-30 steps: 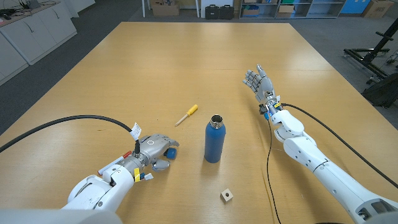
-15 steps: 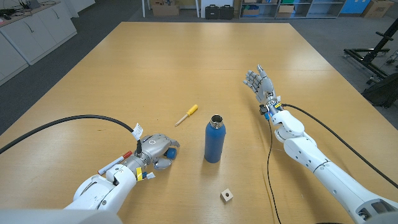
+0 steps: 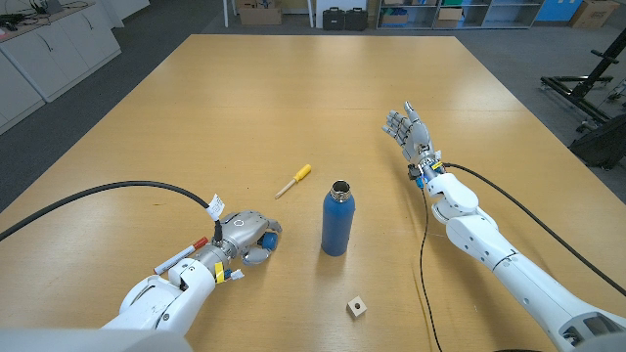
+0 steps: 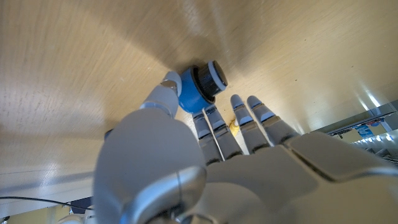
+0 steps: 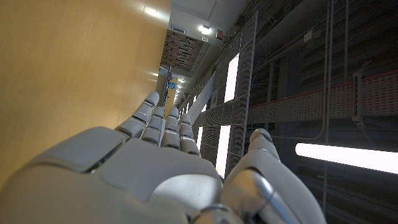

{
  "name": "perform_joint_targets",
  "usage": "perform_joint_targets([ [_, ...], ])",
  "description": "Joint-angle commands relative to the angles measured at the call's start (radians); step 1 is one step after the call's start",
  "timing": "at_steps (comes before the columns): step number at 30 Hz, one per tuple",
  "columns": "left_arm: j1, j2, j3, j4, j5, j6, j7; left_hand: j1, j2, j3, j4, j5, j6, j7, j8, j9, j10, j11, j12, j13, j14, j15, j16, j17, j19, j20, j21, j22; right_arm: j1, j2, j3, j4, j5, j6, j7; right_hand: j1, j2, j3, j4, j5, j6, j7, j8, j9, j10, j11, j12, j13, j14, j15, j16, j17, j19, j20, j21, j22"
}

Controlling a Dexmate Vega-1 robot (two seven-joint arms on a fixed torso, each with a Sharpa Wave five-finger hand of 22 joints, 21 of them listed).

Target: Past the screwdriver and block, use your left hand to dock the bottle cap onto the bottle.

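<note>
Down at the near left of the wooden counter [image 3: 196, 108], the left hand [image 3: 246, 236] curled over the blue bottle cap [image 3: 267, 239], thumb and fingers [image 4: 214, 127] closing round it. Cap pinched at the fingertips, blue body and black threaded end poking out toward the counter surface in the left wrist view [image 4: 199, 90]. Just beyond and to the right, the blue bottle [image 3: 336, 219], upright, mouth open, apart from the hand. Farther back, between hand and bottle, the yellow-handled screwdriver [image 3: 292, 181] lying flat. Nearer than the bottle, toward the counter's front edge, the small wooden block [image 3: 357, 308]. Over on the right, the right hand [image 3: 409, 131] standing on edge, spread, holding nothing, well apart from the bottle.
</note>
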Motion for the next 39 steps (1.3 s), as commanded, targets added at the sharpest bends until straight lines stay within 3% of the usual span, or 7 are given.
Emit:
perform_joint_targets([
  [1,-0.018,0.034,0.021,0.008,-0.057,0.025,0.052,0.022,0.019,0.024,0.0,-0.002,0.069,-0.014,0.021,-0.001,0.076,-0.001,0.013,0.003,0.039,-0.172,0.001,0.004,0.019,-0.064,0.0,-0.002,0.003,0.005,-0.003,0.006,-0.001,0.002,-0.001,0.002,0.011,0.0,-0.006,-0.004,0.005,-0.002,-0.003,0.003,0.008,-0.005,-0.004,0.001,0.005,0.007,-0.001,0.003,0.006,0.006,0.0,0.003],
  [8,-0.02,0.048,0.033,-0.002,-0.064,0.061,0.066,0.034,0.035,0.045,-0.001,-0.001,0.158,-0.023,0.038,-0.004,0.163,-0.002,0.009,0.002,0.082,-0.176,-0.007,0.004,0.031,-0.071,-0.003,-0.002,0.003,0.008,-0.003,0.009,0.001,0.006,0.0,0.002,0.011,0.0,-0.006,-0.005,0.004,-0.001,-0.004,0.003,0.008,-0.005,-0.004,0.001,0.006,0.006,-0.001,0.003,0.006,0.006,-0.001,0.003],
  [15,-0.018,0.063,0.04,-0.008,-0.078,0.087,0.088,0.042,0.047,0.059,-0.002,0.002,0.195,-0.021,0.042,-0.005,0.208,-0.002,0.005,0.002,0.103,-0.177,-0.008,0.005,0.041,-0.071,-0.002,-0.003,0.003,0.009,-0.003,0.014,0.0,0.009,0.002,0.003,0.011,0.0,-0.006,-0.005,0.005,-0.002,-0.004,0.003,0.01,-0.006,-0.003,0.002,0.006,0.006,-0.001,0.003,0.006,0.006,-0.003,0.003],
  [31,-0.026,0.103,0.056,-0.028,-0.097,0.129,0.108,0.044,0.053,0.07,-0.001,0.004,0.231,-0.022,0.045,-0.005,0.244,-0.002,0.001,0.003,0.121,-0.177,-0.011,0.005,0.049,-0.072,-0.003,-0.003,-0.006,0.011,0.001,0.013,0.004,0.016,-0.001,0.003,0.012,0.0,-0.006,-0.004,0.005,-0.002,-0.004,0.003,0.01,-0.005,-0.003,0.002,0.005,0.006,-0.002,0.003,0.007,0.007,-0.006,0.003],
  [39,-0.016,0.111,0.051,-0.032,-0.122,0.122,0.176,0.044,0.054,0.072,-0.001,0.004,0.235,-0.023,0.044,-0.005,0.25,-0.002,-0.001,0.003,0.126,-0.178,-0.012,0.005,0.052,-0.071,-0.002,-0.003,-0.011,0.007,0.004,0.004,0.006,0.013,-0.003,0.003,0.012,-0.001,-0.006,-0.004,0.005,-0.002,-0.004,0.003,0.011,-0.005,-0.004,0.002,0.005,0.006,-0.002,0.003,0.007,0.007,-0.007,0.003],
])
